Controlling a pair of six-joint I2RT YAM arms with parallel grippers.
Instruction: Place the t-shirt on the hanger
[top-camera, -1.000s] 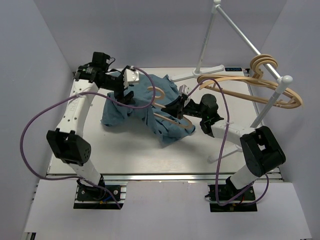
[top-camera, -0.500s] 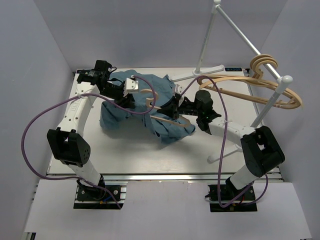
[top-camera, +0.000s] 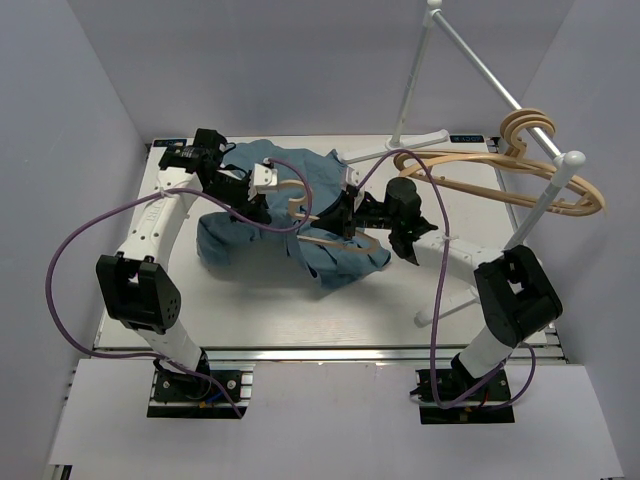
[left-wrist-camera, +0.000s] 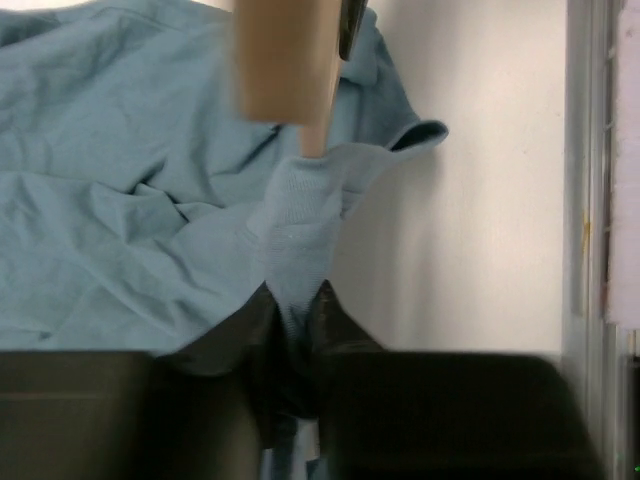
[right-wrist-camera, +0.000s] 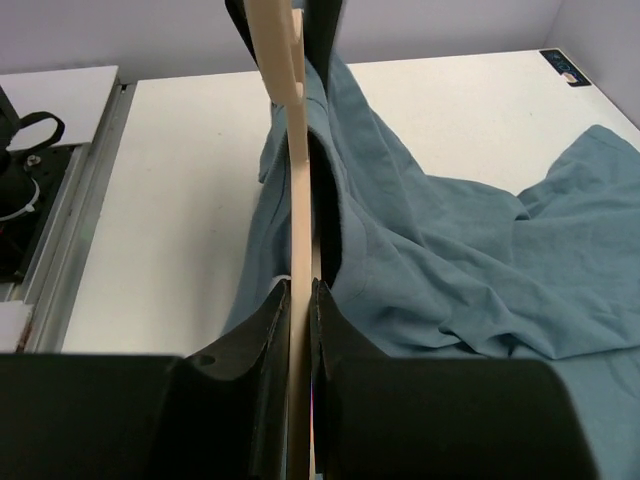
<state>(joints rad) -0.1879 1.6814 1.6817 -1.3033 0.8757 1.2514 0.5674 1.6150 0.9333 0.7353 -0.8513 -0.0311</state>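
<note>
The teal-blue t-shirt (top-camera: 245, 235) lies crumpled on the white table (top-camera: 250, 300). A pale wooden hanger (top-camera: 335, 240) is pushed partly inside it, and its hook (top-camera: 290, 192) sticks out of the cloth. My left gripper (top-camera: 258, 208) is shut on a bunched fold of the t-shirt (left-wrist-camera: 300, 215) beside the hook; in the left wrist view its fingertips (left-wrist-camera: 295, 295) pinch that fold under the blurred hanger (left-wrist-camera: 285, 60). My right gripper (top-camera: 335, 215) is shut on the hanger's thin edge (right-wrist-camera: 298, 180), with the jaws (right-wrist-camera: 301, 285) tight on the wood and the t-shirt (right-wrist-camera: 450, 230) draped to its right.
A white stand of thin rods (top-camera: 470, 60) rises at the back right, with several spare wooden hangers (top-camera: 540, 160) hung on its sloping rod. The stand's feet (top-camera: 400, 145) rest on the table's right side. Purple cables loop from both arms.
My left gripper has gone from wide open to shut on the shirt fold and has moved down slightly. My right gripper has shifted the hanger slightly left.
</note>
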